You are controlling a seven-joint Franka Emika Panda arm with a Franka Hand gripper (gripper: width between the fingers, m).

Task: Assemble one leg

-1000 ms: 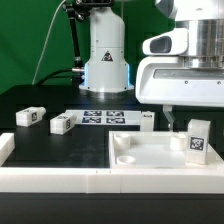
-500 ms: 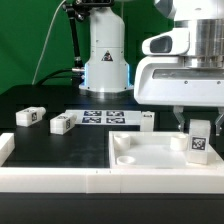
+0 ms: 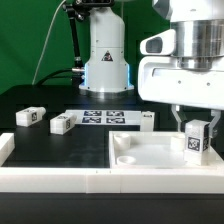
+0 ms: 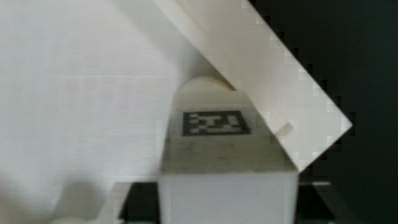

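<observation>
The arm's upper part is cut off in the exterior view. The gripper [image 3: 194, 128] is clamped on the leg [image 3: 196, 141], held upright over the white tabletop panel [image 3: 150, 158] at the exterior view's right. The wrist view shows the leg's tag [image 4: 215, 121] facing the camera, with the fingertips hard to make out. Three more legs [image 3: 30, 117] lie on the black table [image 3: 30, 140] near the marker board [image 3: 102, 117].
</observation>
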